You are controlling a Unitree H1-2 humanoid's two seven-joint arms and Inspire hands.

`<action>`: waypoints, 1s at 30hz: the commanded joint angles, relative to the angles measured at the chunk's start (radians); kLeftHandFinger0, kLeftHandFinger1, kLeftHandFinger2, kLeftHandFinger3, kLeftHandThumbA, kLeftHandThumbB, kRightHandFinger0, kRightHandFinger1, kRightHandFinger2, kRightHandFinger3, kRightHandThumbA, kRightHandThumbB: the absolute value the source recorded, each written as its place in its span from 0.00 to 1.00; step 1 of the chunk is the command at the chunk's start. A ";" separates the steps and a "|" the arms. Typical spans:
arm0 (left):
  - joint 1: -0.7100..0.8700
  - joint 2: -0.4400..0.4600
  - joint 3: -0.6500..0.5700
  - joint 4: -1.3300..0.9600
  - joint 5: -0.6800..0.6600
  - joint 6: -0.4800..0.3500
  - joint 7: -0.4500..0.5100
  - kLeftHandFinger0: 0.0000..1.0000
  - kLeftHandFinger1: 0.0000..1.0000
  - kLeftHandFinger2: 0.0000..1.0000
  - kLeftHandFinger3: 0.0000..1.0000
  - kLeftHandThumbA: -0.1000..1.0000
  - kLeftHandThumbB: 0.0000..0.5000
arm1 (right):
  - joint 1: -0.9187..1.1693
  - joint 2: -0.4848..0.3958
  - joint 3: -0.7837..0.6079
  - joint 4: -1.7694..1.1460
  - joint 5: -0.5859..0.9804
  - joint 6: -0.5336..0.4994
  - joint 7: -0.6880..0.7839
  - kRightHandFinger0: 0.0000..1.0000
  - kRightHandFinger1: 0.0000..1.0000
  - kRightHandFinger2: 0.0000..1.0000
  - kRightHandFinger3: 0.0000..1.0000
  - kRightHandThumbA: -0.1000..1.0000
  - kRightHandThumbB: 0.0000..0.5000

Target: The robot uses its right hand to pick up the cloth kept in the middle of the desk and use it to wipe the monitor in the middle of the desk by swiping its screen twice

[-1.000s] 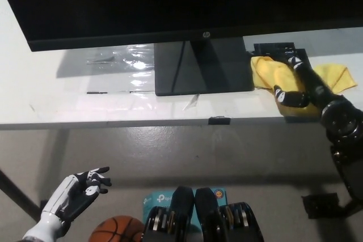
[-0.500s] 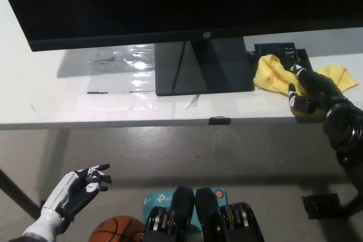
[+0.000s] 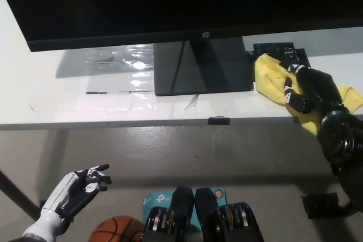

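1. Right hand (image 3: 303, 90) has its fingers curled tight around the yellow cloth (image 3: 272, 76), which sits bunched up on the right side of the white desk (image 3: 57, 92), with part of it hanging over the near edge.
2. HP monitor (image 3: 170, 4) fills the far side, its black base (image 3: 203, 66) just left of the cloth.
3. A small black device (image 3: 281, 49) sits right behind the cloth.
4. Left hand (image 3: 79, 188) hangs low at the near left, fingers spread, holding nothing.
5. Basketball (image 3: 116, 229) and a blue TP-Link box (image 3: 153, 199) on the floor below.
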 commanded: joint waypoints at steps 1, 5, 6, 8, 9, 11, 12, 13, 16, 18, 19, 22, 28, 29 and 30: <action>0.005 0.022 0.009 -0.036 -0.008 -0.022 -0.014 0.74 0.78 0.86 1.00 0.41 0.04 | -0.008 0.006 -0.035 -0.007 -0.022 -0.086 -0.114 0.00 0.05 0.16 0.51 0.00 0.02; 0.010 0.018 0.010 -0.037 -0.009 -0.018 -0.011 0.74 0.78 0.86 1.00 0.41 0.07 | 0.010 0.027 -0.060 0.016 -0.017 -0.121 -0.174 0.00 0.00 0.10 0.40 0.00 0.00; 0.009 0.017 0.011 -0.032 -0.011 -0.025 -0.012 0.75 0.78 0.86 1.00 0.41 0.08 | 0.013 0.033 -0.068 0.018 -0.011 -0.122 -0.177 0.00 0.00 0.08 0.33 0.00 0.00; 0.013 0.018 0.009 -0.028 -0.009 -0.030 -0.013 0.75 0.78 0.85 1.00 0.42 0.07 | 0.028 0.054 -0.106 0.021 0.038 -0.135 -0.176 0.00 0.06 0.16 0.36 0.00 0.00; 0.015 0.018 0.008 -0.028 -0.008 -0.029 -0.013 0.75 0.79 0.86 1.00 0.42 0.08 | 0.036 0.070 -0.134 0.028 0.064 -0.150 -0.186 0.00 0.03 0.10 0.24 0.00 0.00; 0.017 0.014 0.007 -0.023 -0.008 -0.031 -0.012 0.76 0.79 0.86 1.00 0.41 0.07 | 0.046 0.084 -0.162 0.035 0.080 -0.165 -0.193 0.00 0.00 0.12 0.15 0.00 0.00; 0.016 0.015 0.006 -0.021 -0.009 -0.034 -0.014 0.74 0.79 0.86 1.00 0.41 0.07 | 0.052 0.091 -0.173 0.034 0.080 -0.161 -0.195 0.00 0.01 0.12 0.07 0.00 0.00; 0.020 0.014 0.006 -0.024 -0.009 -0.032 -0.013 0.74 0.78 0.86 1.00 0.41 0.06 | 0.058 0.108 -0.201 0.041 0.108 -0.166 -0.193 0.00 0.05 0.24 0.06 0.00 0.00; 0.028 0.013 0.006 -0.031 -0.009 -0.025 -0.012 0.74 0.79 0.86 1.00 0.42 0.08 | 0.075 0.134 -0.243 0.038 0.125 -0.179 -0.215 0.00 0.20 0.55 0.18 0.00 0.00; 0.031 0.013 0.005 -0.032 -0.007 -0.028 -0.011 0.74 0.80 0.86 1.00 0.43 0.09 | 0.081 0.148 -0.269 0.029 0.137 -0.185 -0.224 0.00 0.24 0.60 0.33 0.00 0.00; 0.034 0.012 0.004 -0.033 -0.006 -0.031 -0.012 0.74 0.80 0.86 1.00 0.43 0.09 | 0.087 0.160 -0.290 0.022 0.148 -0.190 -0.234 0.00 0.25 0.58 0.39 0.00 0.00; 0.039 0.010 0.004 -0.036 -0.010 -0.029 -0.012 0.76 0.80 0.87 1.00 0.43 0.08 | 0.090 0.175 -0.329 0.007 0.168 -0.211 -0.246 0.00 0.25 0.59 0.46 0.00 0.00; 0.043 0.006 0.008 -0.037 -0.016 -0.028 -0.011 0.78 0.81 0.88 1.00 0.42 0.08 | 0.080 0.209 -0.381 -0.024 0.194 -0.215 -0.280 0.00 0.26 0.56 0.43 0.00 0.17; 0.043 0.004 0.010 -0.036 -0.018 -0.028 -0.010 0.77 0.80 0.87 1.00 0.41 0.07 | 0.074 0.221 -0.401 -0.029 0.216 -0.206 -0.279 0.00 0.24 0.51 0.38 0.00 0.26; 0.043 0.004 0.008 -0.038 -0.016 -0.029 -0.010 0.77 0.80 0.87 1.00 0.41 0.09 | 0.070 0.226 -0.407 -0.031 0.215 -0.212 -0.288 0.00 0.21 0.48 0.35 0.00 0.28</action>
